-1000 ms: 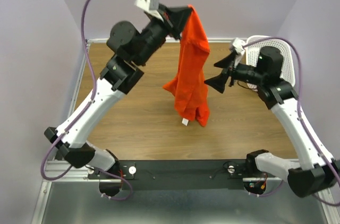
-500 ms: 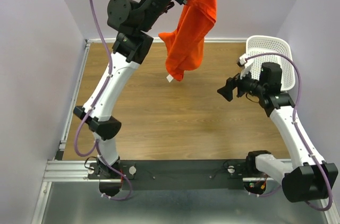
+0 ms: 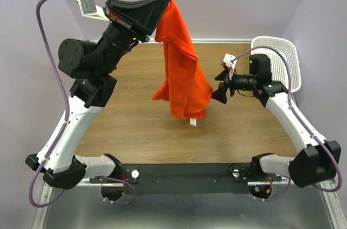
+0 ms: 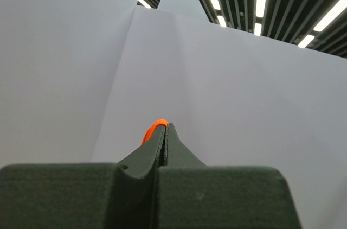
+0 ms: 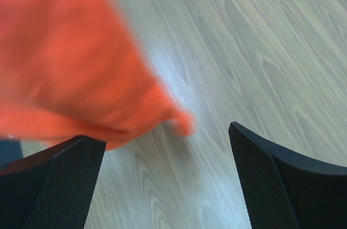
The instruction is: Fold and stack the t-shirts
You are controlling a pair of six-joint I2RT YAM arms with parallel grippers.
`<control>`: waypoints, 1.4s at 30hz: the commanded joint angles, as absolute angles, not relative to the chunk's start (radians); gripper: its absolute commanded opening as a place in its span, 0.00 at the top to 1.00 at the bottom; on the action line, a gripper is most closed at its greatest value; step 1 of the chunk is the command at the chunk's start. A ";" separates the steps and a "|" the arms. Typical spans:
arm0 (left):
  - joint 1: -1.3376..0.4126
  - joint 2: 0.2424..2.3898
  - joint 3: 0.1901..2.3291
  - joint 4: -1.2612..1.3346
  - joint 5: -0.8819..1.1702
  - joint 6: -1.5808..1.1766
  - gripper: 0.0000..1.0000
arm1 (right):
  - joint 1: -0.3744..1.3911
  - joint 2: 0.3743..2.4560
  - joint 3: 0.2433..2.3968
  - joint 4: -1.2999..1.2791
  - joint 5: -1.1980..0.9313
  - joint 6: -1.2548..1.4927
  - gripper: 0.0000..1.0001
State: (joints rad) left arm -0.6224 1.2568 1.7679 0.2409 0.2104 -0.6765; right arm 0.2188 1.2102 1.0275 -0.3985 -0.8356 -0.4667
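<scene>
An orange-red t-shirt (image 3: 183, 77) hangs in the air above the wooden table (image 3: 135, 115), its small white label (image 3: 192, 123) at the bottom. My left gripper (image 3: 164, 2) is raised high and shut on the shirt's top edge; in the left wrist view only a sliver of orange fabric (image 4: 154, 128) shows past the closed fingers. My right gripper (image 3: 219, 89) is open, just right of the shirt's lower part. In the right wrist view the blurred shirt (image 5: 70, 66) hangs at the upper left, over the left finger (image 5: 59, 185), with table between the jaws.
A white lattice basket (image 3: 282, 58) stands at the back right of the table, behind my right arm. Purple walls close the table on three sides. The black base rail (image 3: 184, 175) runs along the near edge.
My left arm swung up and leftward, carrying the shirt higher. My right gripper moved down toward the shirt's lower edge.
</scene>
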 commanded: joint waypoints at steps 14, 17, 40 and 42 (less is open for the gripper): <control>-0.617 1.200 1.539 0.253 0.140 -0.765 1.00 | 0.558 1.216 1.370 -0.439 -0.961 -0.218 0.00; -0.618 1.195 1.505 0.273 0.144 -0.787 1.00 | 0.571 1.316 1.430 -0.362 -0.896 -0.123 0.00; -0.617 1.163 1.367 0.321 0.074 -0.775 1.00 | 0.611 1.184 1.390 -0.396 -0.522 -0.192 0.17; -0.618 1.167 1.362 0.327 0.081 -0.781 1.00 | 0.611 1.216 1.404 -0.396 -0.505 -0.175 0.17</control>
